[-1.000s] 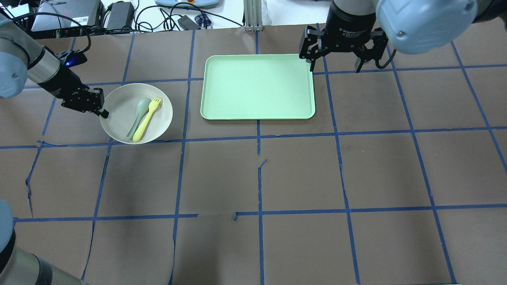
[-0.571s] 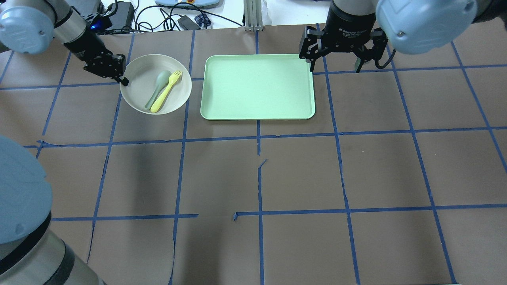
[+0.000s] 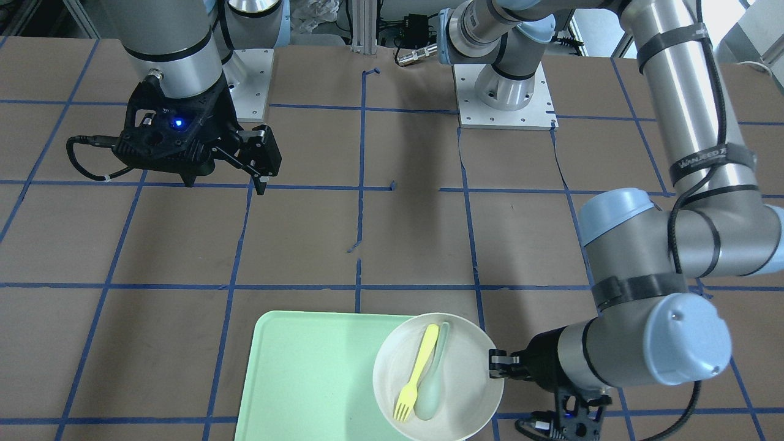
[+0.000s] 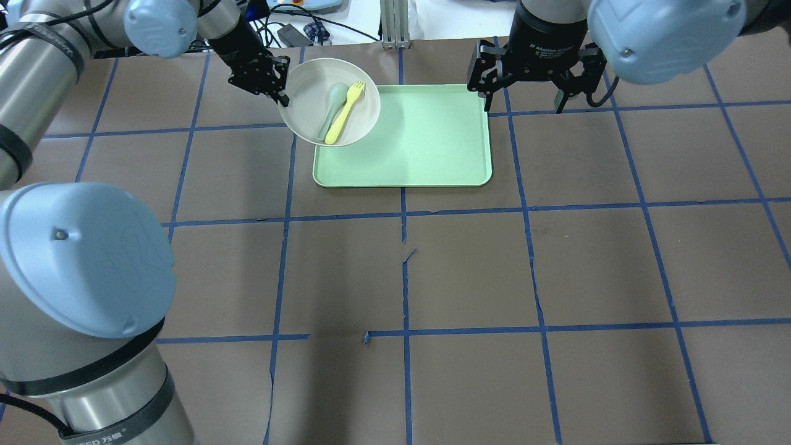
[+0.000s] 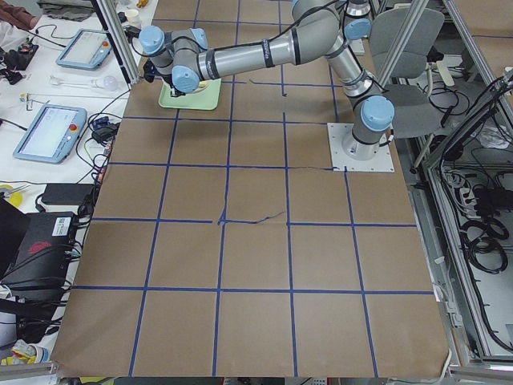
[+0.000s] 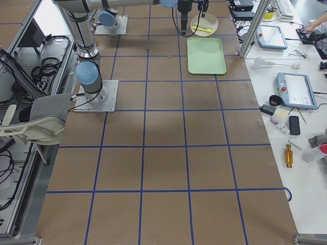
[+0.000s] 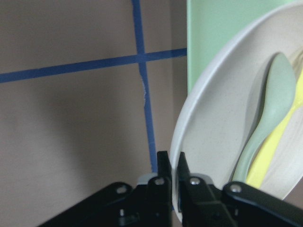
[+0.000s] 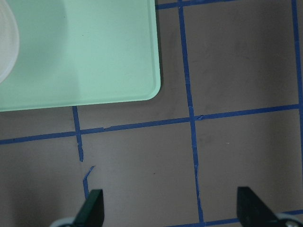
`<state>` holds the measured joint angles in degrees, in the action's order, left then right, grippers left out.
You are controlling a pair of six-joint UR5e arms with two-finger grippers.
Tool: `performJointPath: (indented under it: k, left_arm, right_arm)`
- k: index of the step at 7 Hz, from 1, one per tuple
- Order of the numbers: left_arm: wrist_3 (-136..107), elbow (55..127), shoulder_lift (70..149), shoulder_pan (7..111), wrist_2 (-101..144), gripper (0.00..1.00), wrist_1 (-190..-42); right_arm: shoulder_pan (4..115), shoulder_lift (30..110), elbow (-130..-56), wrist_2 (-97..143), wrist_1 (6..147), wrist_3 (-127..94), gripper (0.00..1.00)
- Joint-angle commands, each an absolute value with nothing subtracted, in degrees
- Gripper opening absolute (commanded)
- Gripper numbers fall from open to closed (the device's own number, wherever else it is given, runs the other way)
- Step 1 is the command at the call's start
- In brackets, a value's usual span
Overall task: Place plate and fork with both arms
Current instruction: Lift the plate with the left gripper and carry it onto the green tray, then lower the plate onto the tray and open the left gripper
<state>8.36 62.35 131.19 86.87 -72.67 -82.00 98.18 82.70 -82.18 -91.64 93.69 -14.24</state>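
While one second ago the plate was already held up beside the tray, well apart from it over the left part of the tabletop, it now hangs over the tray's far left corner, with part of it still outside the tray's edge. The left claw is clamped on the plate's left rim, and the left wrist view shows both fingers pressed together on this thin edge. The fork lies inside the plate, just beside the spoon, and both have kept their place during the carry, so the plate seems to stay level. The right claw has not moved; it hovers near the tray's far right corner with its fingers wide apart and holds nothing. I judge that the transport is nearly done: the plate needs only a little more travel toward the tray's middle before it can be lowered. After that the fork is probably the work of the right arm.
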Motion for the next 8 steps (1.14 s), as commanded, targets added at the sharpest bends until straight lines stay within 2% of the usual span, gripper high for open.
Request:
performJointPath:
  k: [1,8]
  left_arm:
    - [2.7,61.9,136.2,90.2,-67.3,0.00,-75.8]
    - [1.8,64.0,138.6,92.0,-65.5,0.00,-75.6]
  right_arm:
    - [98.2,82.7,-82.2,-91.7,93.7,-14.2,1.00]
    - [98.2,82.7,-82.2,-91.7,93.7,-14.2,1.00]
